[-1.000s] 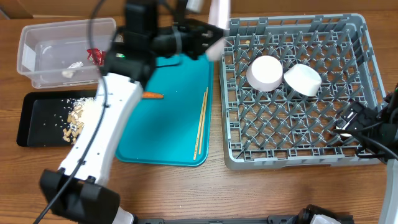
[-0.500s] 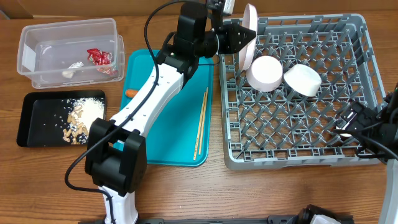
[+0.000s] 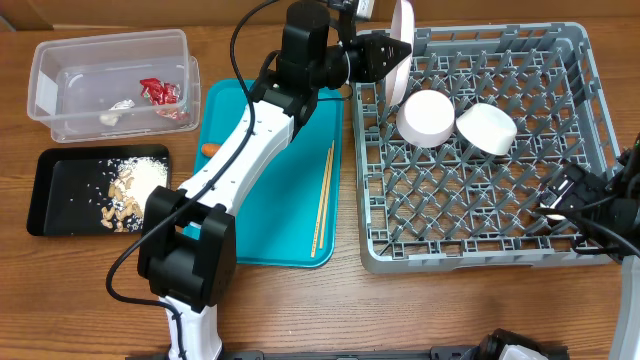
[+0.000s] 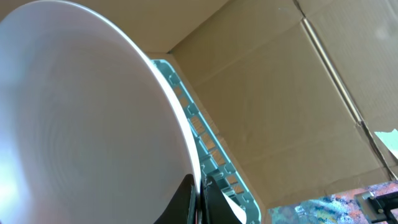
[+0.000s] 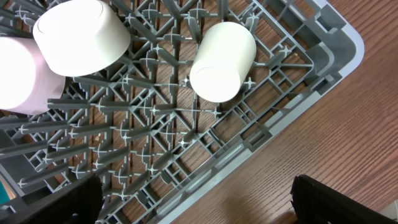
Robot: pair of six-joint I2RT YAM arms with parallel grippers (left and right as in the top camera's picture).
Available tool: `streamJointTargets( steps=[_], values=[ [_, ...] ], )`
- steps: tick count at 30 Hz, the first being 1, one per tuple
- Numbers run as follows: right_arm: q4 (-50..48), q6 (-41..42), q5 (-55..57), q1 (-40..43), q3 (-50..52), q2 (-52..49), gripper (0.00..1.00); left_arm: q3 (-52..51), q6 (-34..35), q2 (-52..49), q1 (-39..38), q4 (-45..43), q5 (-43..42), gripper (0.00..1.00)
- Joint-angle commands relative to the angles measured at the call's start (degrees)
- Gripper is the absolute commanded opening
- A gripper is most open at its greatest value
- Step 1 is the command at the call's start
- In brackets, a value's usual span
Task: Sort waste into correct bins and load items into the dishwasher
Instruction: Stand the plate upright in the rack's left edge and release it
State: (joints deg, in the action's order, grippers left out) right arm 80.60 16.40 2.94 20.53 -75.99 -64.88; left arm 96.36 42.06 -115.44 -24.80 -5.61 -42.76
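While clamping plate (image 3: 403,20), left gripper (image 3: 393,49) (outstretched) hovers.

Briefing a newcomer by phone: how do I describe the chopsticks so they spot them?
Find the teal tray left of the grey rack. Along its right side lie the chopsticks: two thin, pale wooden sticks, unlike the stubby orange carrot at its left edge.
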Motion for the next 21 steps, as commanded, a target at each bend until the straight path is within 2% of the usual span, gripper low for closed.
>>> streamJointTargets(
  steps=[1, 14, 21],
  values=[
    [-0.31, -0.37, -0.09, 0.11, -1.29, 0.28, 1.00, 0.48, 0.81, -0.92, -0.87, 1.20, 2.47, 0.04],
    [0.02, -0.37, -0.09, 0.11, -1.29, 0.28, 1.00, 0.48, 1.01, -3.37, -1.92, -1.20, 2.78, 0.04],
    [0.09, -0.37, -0.09, 0.11, -1.29, 0.28, 1.00, 0.48, 4.98, -3.37, -2.27, -5.27, 5.11, 0.04]
  ],
)
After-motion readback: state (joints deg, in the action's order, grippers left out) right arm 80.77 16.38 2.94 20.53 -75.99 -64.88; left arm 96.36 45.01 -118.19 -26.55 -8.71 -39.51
